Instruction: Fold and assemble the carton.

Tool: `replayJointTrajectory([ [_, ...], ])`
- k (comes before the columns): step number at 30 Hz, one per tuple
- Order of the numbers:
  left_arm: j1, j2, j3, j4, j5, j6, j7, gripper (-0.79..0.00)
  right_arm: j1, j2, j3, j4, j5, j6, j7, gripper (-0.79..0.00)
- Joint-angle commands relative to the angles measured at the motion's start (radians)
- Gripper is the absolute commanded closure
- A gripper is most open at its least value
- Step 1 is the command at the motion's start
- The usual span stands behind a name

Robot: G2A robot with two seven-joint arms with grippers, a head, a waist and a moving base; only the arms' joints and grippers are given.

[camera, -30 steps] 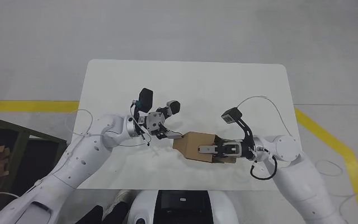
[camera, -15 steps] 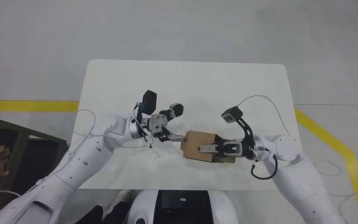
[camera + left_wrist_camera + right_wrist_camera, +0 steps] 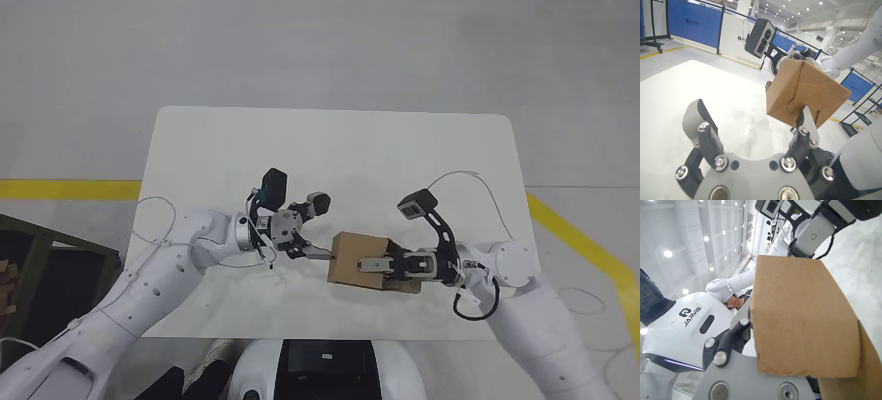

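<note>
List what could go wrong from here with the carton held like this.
1. The left claw is open, with one fingertip pressed at the end-flap seam of the carton; it may slip off or dent the flap instead of tucking it.
2. Only the right claw holds the carton; that push could twist it loose.
</note>
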State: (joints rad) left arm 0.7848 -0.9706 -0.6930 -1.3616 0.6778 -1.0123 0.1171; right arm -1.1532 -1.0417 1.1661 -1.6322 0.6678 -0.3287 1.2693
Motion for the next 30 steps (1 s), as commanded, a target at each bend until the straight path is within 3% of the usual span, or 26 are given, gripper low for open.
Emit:
replayJointTrajectory([
  [1,-0.003,-0.001,0.006,-0.005,-0.001,0.000,-0.002,-0.785,0.001,-0.001,-0.004,0.001,-0.004,0.000,0.000,0.000],
  [30,-0.047,-0.007,0.060,0.003,-0.003,0.000,0.021,-0.785,0.014,-0.010,-0.028,0.016,-0.018,0.006,0.008,0.000],
])
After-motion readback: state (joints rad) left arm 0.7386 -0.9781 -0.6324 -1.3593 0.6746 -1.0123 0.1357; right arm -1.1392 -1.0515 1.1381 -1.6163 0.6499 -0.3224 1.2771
